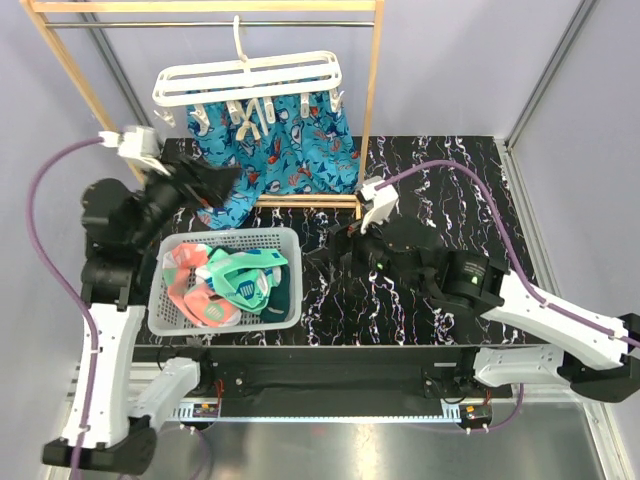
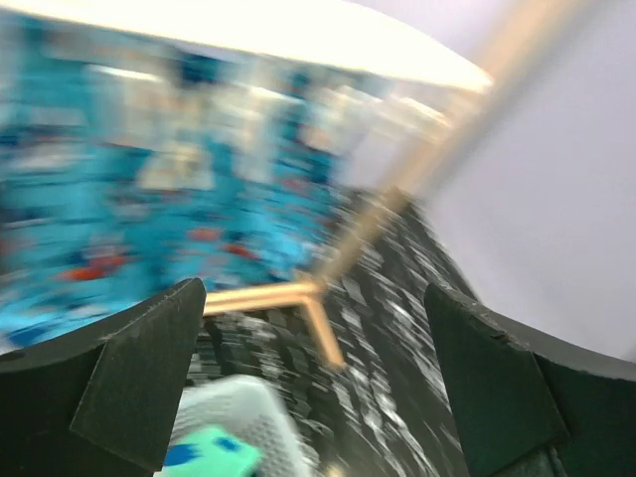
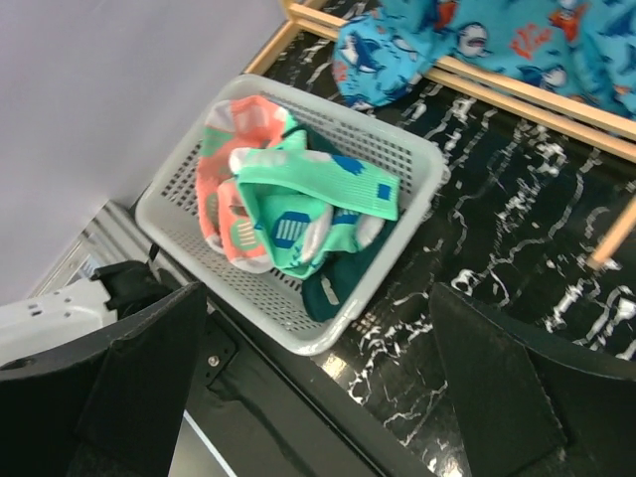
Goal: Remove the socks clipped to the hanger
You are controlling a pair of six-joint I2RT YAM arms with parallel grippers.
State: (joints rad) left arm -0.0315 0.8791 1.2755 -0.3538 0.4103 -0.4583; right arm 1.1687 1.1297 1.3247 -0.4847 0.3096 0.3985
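**Socks piled in the basket!**

Mint, pink and dark teal socks (image 1: 232,283) lie jumbled in the white mesh basket (image 1: 235,234). The white slatted hanger (image 1: 250,78) hangs from the rail (image 1: 150,25), its small clips (image 1: 243,115) dangling underneath.

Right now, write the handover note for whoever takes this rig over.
Left gripper: open, empty, pointing toward the blue patterned cloth below the hanger.
Right gripper: open, empty, over the table, facing the basket.
Socks: pink, mint and dark teal ones piled in the basket.
Done: no sock shows on the hanger's clips in the top view.
Left: check the clips against the cloth behind them for anything missed; otherwise the job looks finished.
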